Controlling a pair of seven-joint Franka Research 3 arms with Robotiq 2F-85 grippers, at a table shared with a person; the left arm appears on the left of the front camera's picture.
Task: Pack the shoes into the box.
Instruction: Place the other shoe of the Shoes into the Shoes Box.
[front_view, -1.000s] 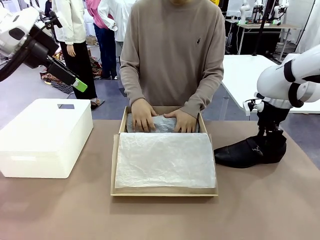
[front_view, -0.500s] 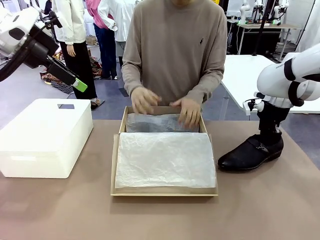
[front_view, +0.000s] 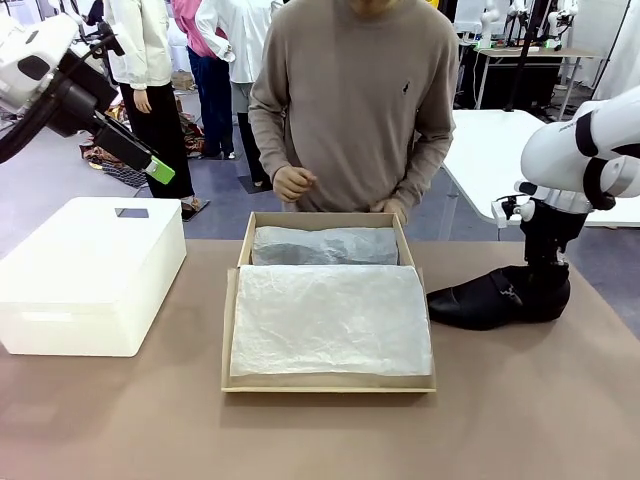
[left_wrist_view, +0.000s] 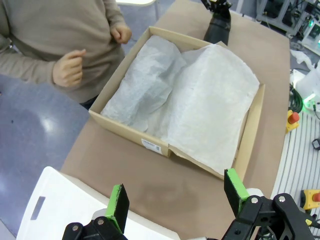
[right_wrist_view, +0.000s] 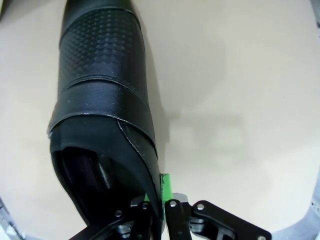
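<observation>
One glossy black shoe (front_view: 495, 298) lies on the table just right of the box (front_view: 230, 330), its toe pointing at the box. My right gripper (front_view: 545, 272) comes down on the heel and is shut on the rear rim of the shoe's opening (right_wrist_view: 100, 75), its fingers (right_wrist_view: 161, 200) pinching the leather. The brown cardboard box (left_wrist_view: 131, 136) is lined with white tissue paper (front_view: 330, 318), and a grey tissue bundle (front_view: 325, 245) lies in its far part. My left gripper (front_view: 152, 165) hangs open high at the left, with nothing between its green pads (left_wrist_view: 235, 184).
A white rounded plastic box (front_view: 90, 272) stands on the table's left side. A person stands right behind the cardboard box, one hand (front_view: 292, 183) held at the waist. Brown table surface lies free in front of the box and around the shoe.
My right gripper has closed on the shoe's heel rim, and the shoe rocked and shifted slightly. The person's hands lifted off the tissue bundle and drew back to the body.
</observation>
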